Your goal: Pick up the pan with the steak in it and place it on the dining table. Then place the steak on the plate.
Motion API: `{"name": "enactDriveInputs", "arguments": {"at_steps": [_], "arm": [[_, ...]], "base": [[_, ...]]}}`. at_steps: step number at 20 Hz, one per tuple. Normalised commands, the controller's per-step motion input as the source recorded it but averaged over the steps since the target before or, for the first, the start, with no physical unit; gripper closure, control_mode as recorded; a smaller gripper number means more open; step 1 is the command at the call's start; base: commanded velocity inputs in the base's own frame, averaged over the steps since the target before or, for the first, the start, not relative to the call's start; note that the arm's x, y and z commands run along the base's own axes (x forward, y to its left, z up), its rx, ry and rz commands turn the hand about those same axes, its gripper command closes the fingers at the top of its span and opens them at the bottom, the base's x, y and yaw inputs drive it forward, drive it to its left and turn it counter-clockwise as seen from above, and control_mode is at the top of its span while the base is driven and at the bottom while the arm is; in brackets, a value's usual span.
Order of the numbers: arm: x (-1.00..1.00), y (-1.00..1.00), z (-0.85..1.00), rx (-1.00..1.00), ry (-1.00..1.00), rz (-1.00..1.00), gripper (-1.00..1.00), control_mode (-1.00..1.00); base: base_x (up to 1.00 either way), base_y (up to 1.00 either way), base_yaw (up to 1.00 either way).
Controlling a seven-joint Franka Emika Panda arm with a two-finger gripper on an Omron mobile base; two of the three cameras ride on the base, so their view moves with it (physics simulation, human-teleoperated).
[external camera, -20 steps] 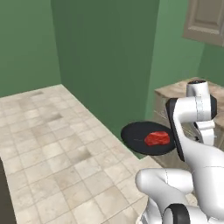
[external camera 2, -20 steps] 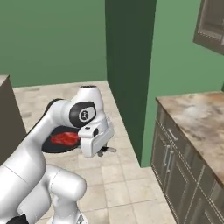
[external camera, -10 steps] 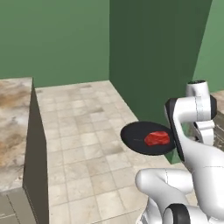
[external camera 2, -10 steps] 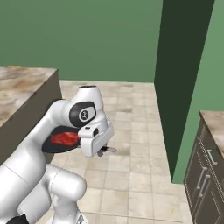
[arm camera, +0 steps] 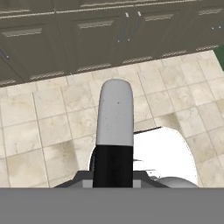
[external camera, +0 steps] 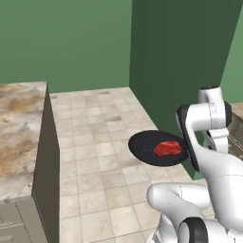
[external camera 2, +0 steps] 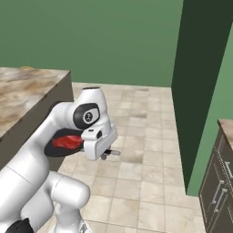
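A floor of pale beige square stone tiles runs to the green wall. The beige-brown marbled stone-topped dining table and dark panelled cabinets stand directly on it.

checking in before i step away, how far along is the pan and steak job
Done: the pan is lifted and carried above the tiled floor, the steak lying in it. In hand: the dining table is in view at the left, not yet reached. Left: setting the pan on it, then moving the steak to the plate.
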Motion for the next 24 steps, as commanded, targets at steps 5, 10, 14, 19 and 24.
{"name": "enactDriveInputs", "arguments": {"at_steps": [5,10,14,19,24], "arm": [[0.0,0.0,0.0,0.0,0.0,0.0,1.0,1.0],[0.0,0.0,0.0,0.0,0.0,0.0,1.0,1.0],[0.0,0.0,0.0,0.0,0.0,0.0,1.0,1.0],[0.0,0.0,0.0,0.0,0.0,0.0,1.0,1.0],[0.0,0.0,0.0,0.0,0.0,0.0,1.0,1.0]], "base": [[0.0,0.0,0.06],[0.0,0.0,0.02],[0.0,0.0,0.01],[0.0,0.0,0.02],[-0.02,0.03,0.13]]}}
